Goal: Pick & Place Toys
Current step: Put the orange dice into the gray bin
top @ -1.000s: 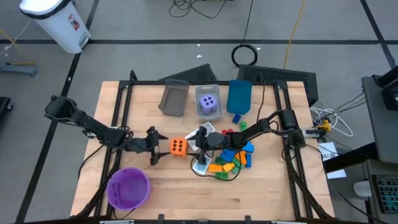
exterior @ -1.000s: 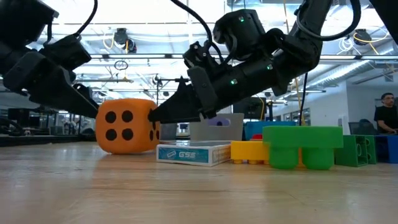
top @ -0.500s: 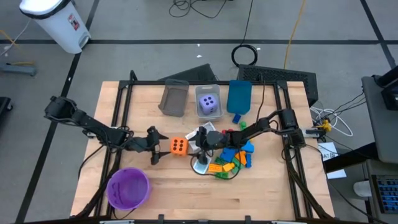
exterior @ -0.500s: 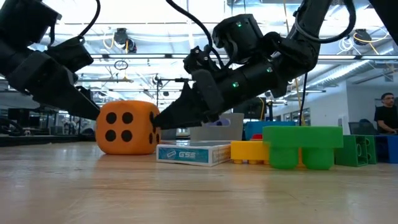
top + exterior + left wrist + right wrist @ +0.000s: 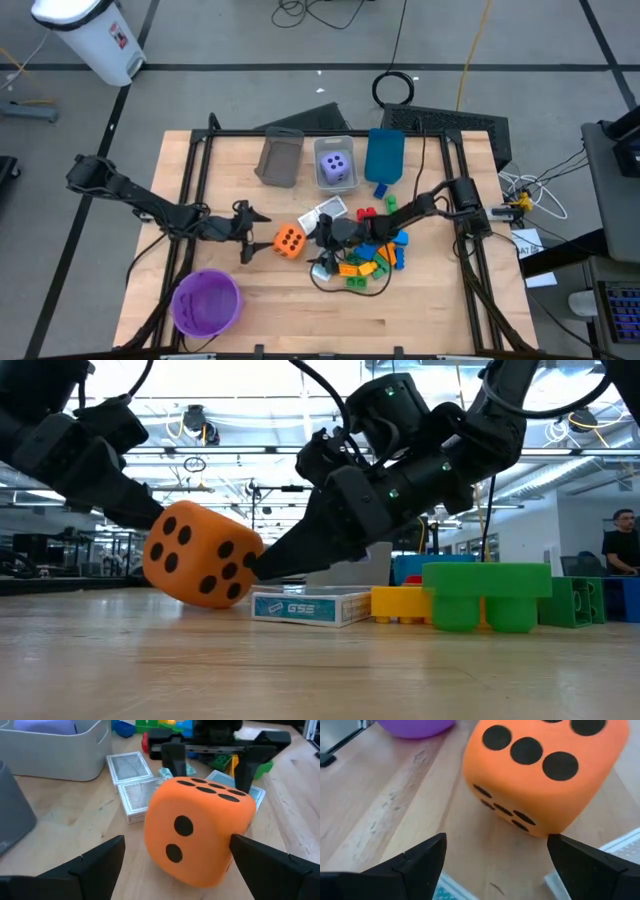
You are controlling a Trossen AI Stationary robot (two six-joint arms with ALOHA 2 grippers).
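The orange die [image 5: 290, 239] stands tilted on one edge at the middle of the bench [image 5: 430, 310], between the two hands. The left hand [image 5: 246, 242] and the right hand [image 5: 318, 238] are both spread, holding nothing. Cards [image 5: 308, 606] lie just right of the die.

orange die [image 5: 196, 554] (tilted), card box [image 5: 311, 606], bricks [image 5: 478, 596]
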